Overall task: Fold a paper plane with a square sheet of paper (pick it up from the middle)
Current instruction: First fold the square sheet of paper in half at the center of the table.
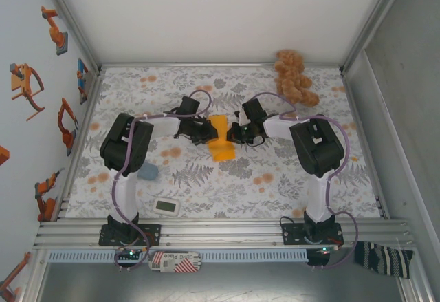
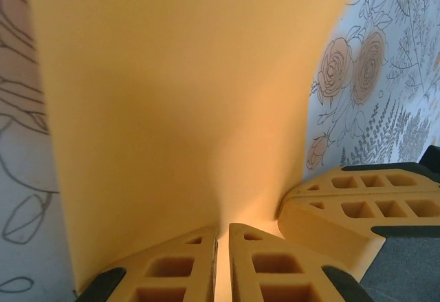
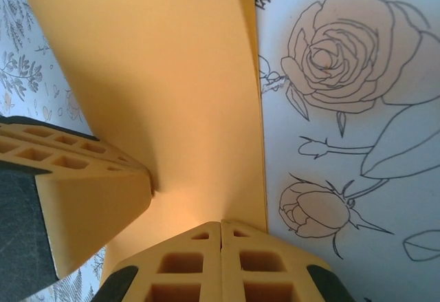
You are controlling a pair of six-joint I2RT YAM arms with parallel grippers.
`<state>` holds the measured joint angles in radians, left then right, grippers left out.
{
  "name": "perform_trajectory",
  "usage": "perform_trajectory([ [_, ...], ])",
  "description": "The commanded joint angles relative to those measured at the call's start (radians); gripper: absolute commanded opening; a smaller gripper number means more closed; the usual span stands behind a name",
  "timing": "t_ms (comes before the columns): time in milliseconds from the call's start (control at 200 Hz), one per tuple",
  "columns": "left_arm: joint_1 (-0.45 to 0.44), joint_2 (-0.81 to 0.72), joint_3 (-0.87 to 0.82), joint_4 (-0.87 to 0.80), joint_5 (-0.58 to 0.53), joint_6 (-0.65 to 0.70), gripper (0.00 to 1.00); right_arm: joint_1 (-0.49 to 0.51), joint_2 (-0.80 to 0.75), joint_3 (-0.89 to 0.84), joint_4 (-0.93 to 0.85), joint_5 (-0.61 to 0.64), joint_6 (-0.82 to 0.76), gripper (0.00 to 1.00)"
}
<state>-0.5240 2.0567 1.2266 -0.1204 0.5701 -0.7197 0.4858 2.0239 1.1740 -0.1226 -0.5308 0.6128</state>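
Where the two arms meet at the middle of the table, a narrow strip of bright orange paper lies on the cloth, its long side running near to far. The left gripper reaches in from the left and the right gripper from the right, both at the far half of the paper.

From the left wrist, the left gripper has its fingers slightly apart at the paper's edge, and the sheet bows up and away from them. One finger of the other gripper sits just to the right, touching the paper. From the right wrist, the right gripper is closed tight on the paper, which curves smoothly with no sharp crease to be seen.

The cloth is pale, printed with grey outlined roses, ferns and small faded orange flowers, and covers the whole tabletop. A tan plush toy lies in the far right corner. A small blue-grey pad and a white device with a screen sit near left. A metal rail crosses the near edge, holding both arm bases. The far wall is plain white. The left wall carries orange robot-arm stickers. A striped cloth lies near right, off the table.
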Motion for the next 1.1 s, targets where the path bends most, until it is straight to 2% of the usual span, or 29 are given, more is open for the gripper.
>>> perform_trajectory([
  [0, 0.048, 0.019, -0.023, -0.023, -0.046, 0.043, 0.15, -0.015, 0.095, -0.068, -0.285, 0.184, -0.048, 0.00],
  [305, 0.182, -0.059, -0.067, -0.061, -0.046, 0.091, 0.14, -0.026, 0.095, -0.062, -0.307, 0.193, -0.065, 0.00],
  [416, 0.177, -0.120, -0.044, -0.066, -0.024, 0.096, 0.14, -0.025, 0.092, -0.058, -0.308, 0.189, -0.065, 0.00],
  [546, 0.132, -0.148, -0.051, 0.039, 0.038, 0.038, 0.13, -0.025, 0.094, -0.054, -0.309, 0.187, -0.064, 0.00],
  [781, 0.037, -0.035, 0.004, 0.114, 0.048, -0.015, 0.13, -0.026, 0.107, -0.055, -0.309, 0.186, -0.062, 0.00],
  [946, 0.039, 0.040, 0.057, 0.090, 0.033, -0.004, 0.13, -0.026, 0.106, -0.058, -0.309, 0.184, -0.064, 0.00],
  [1092, 0.082, 0.082, 0.089, 0.043, -0.002, 0.041, 0.13, -0.026, 0.102, -0.064, -0.308, 0.187, -0.066, 0.00],
])
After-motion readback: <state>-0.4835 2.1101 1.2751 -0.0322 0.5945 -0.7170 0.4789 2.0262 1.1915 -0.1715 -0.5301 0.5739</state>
